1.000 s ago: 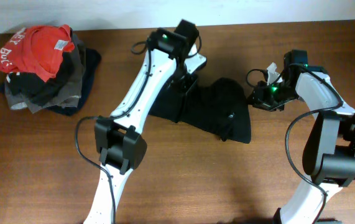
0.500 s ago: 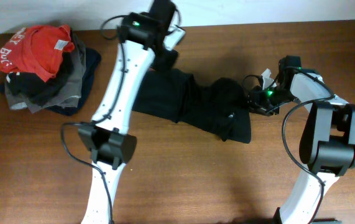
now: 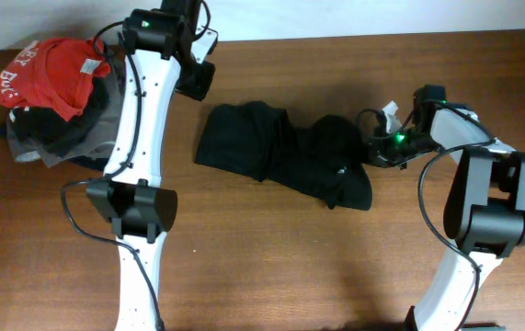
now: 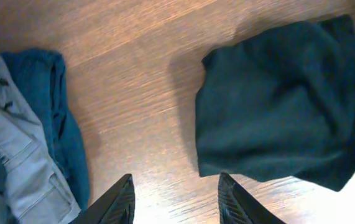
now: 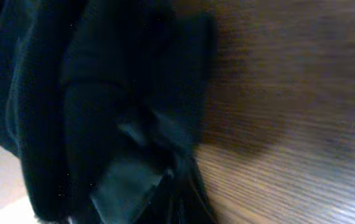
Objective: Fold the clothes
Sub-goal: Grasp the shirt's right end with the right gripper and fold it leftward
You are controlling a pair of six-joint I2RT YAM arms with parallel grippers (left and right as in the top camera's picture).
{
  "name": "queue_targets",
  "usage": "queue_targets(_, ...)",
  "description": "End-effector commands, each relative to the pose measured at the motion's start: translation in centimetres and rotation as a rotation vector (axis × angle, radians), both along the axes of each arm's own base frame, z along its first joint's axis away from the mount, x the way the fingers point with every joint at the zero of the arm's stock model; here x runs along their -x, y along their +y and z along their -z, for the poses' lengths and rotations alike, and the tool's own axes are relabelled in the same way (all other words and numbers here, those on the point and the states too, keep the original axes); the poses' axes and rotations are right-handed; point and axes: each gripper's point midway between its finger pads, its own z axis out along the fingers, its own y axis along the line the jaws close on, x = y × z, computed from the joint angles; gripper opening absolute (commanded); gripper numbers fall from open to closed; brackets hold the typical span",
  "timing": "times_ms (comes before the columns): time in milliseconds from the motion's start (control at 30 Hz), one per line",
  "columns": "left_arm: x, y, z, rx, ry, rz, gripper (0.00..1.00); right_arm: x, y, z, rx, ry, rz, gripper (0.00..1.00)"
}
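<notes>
Left gripper hovers, jaws apart, over the table between clothes pile and black garment; right gripper clamps the garment's right edge.

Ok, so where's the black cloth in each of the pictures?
Overhead: the black cloth lies crumpled in the middle of the wooden table.
Left wrist: the black cloth fills the upper right of the picture.
Right wrist: the black cloth covers the left half, very close and blurry.
Shared landmark: the brown wooden table shows beside the cloth in all three views.
</notes>
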Motion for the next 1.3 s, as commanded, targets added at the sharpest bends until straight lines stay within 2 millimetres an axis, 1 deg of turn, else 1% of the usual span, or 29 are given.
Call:
queue_targets(0, -0.2, 1.3, -0.5, -0.007, -0.014, -0.027, 0.43, -0.5, -3.2, -1.5, -0.052, -0.036, 0.076, 0.04)
queue_targets(67, -0.3, 1.6, -0.5, -0.007, -0.014, -0.034, 0.43, -0.4, -4.6, -2.2, -0.069, -0.053, 0.103, 0.04)
queue_targets(133, -0.3, 1.8, -0.5, -0.007, -0.014, -0.038, 0.43, -0.2, -6.5, -3.0, -0.072, -0.068, 0.144, 0.04)
queue_targets(200, -0.3, 1.9, -0.5, -0.008, -0.012, -0.039, 0.43, 0.0, -7.8, -3.7, -0.073, -0.083, 0.171, 0.04)
queue_targets(300, -0.3, 1.9, -0.5, -0.008, -0.012, -0.039, 0.43, 0.3, -9.1, -4.9, -0.077, -0.109, 0.195, 0.04)
queue_targets(433, -0.3, 1.9, -0.5, -0.008, -0.010, -0.039, 0.43, 0.2, -9.2, -6.5, -0.070, -0.149, 0.192, 0.04)
queue_targets(500, -0.2, 1.9, -0.5, -0.008, -0.008, -0.039, 0.43, 0.1, -8.9, -7.7, -0.065, -0.177, 0.183, 0.04)
queue_targets(633, -0.1, 2.0, -0.4, -0.010, -0.001, -0.040, 0.43, -0.5, -7.5, -11.5, -0.069, -0.252, 0.143, 0.04)
queue_targets(700, -0.1, 2.0, -0.4, -0.010, -0.002, -0.040, 0.43, -1.1, -6.0, -13.6, -0.062, -0.297, 0.104, 0.04)
queue_targets(733, -0.1, 2.0, -0.4, -0.010, -0.003, -0.040, 0.43, -1.4, -4.8, -14.8, -0.057, -0.328, 0.071, 0.04)
queue_targets(767, -0.2, 2.0, -0.5, -0.009, -0.005, -0.040, 0.43, -1.7, -3.8, -15.5, -0.057, -0.345, 0.049, 0.04)
queue_targets(833, -0.2, 1.9, -0.5, -0.009, -0.009, -0.040, 0.43, -2.3, -0.9, -17.1, -0.060, -0.378, -0.012, 0.04)
queue_targets(900, -0.4, 2.0, -0.5, -0.008, -0.016, -0.041, 0.43, -3.0, 2.5, -18.0, -0.061, -0.411, -0.073, 0.04)
queue_targets(1000, -0.8, 2.6, -0.7, -0.006, -0.029, -0.055, 0.43, -4.1, 7.2, -18.1, -0.029, -0.441, -0.115, 0.04)
queue_targets(1067, -1.2, 3.6, -0.8, -0.006, -0.041, -0.075, 0.43, -4.7, 10.6, -17.8, -0.003, -0.459, -0.140, 0.04)
queue_targets(1167, -1.8, 5.5, -0.9, -0.004, -0.054, -0.114, 0.43, -4.8, 15.6, -17.4, 0.016, -0.495, -0.189, 0.04)
queue_targets(1267, -2.1, 8.1, -0.9, -0.004, -0.061, -0.165, 0.43, -4.6, 19.7, -16.4, 0.043, -0.508, -0.214, 0.04)
